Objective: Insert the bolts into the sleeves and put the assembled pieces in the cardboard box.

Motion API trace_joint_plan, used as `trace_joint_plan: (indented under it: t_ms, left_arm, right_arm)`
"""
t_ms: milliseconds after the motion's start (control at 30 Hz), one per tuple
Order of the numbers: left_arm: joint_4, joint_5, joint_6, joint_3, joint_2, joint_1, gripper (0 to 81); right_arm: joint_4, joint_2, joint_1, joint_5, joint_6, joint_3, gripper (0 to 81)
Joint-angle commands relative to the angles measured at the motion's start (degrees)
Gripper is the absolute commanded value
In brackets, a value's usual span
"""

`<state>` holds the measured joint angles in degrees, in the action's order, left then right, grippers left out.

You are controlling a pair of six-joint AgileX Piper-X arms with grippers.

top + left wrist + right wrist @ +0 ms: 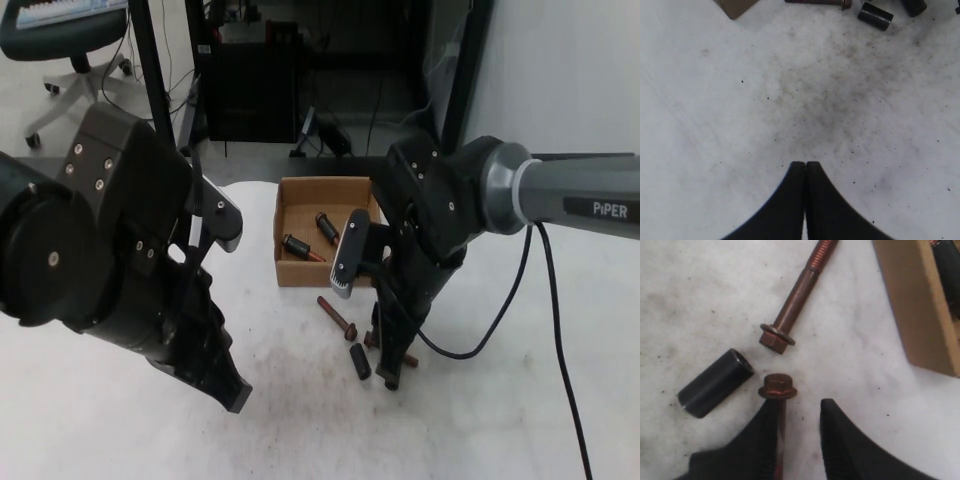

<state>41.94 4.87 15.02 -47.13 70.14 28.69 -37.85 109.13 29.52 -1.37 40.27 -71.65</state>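
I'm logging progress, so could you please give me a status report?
Left gripper shut, empty. Right gripper open around a bolt. Black sleeve and second bolt lie close by.

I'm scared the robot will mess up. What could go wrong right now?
1. The bolt lies against one finger of the open right gripper, not centred between them, so closing might shove or roll it instead of gripping it.
2. The sleeve and the second bolt lie very close by, so the fingers could knock them away.
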Motion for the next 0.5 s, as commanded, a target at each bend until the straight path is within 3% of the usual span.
trace_joint_plan:
  t_ms: [0,467]
  left_arm:
    - [-0.63,0.41,-0.48,-0.04,-0.71,-0.09,0.2]
    - [-0.63,0.41,-0.48,-0.04,-0.71,-0.09,0.2]
  right_arm:
    - [1.26,-1.04,-0.32,-0.64,0.42,-0.22,27.9]
    - [1.57,-1.04,-1.7,-2.0,0.47,-0.1,27.9]
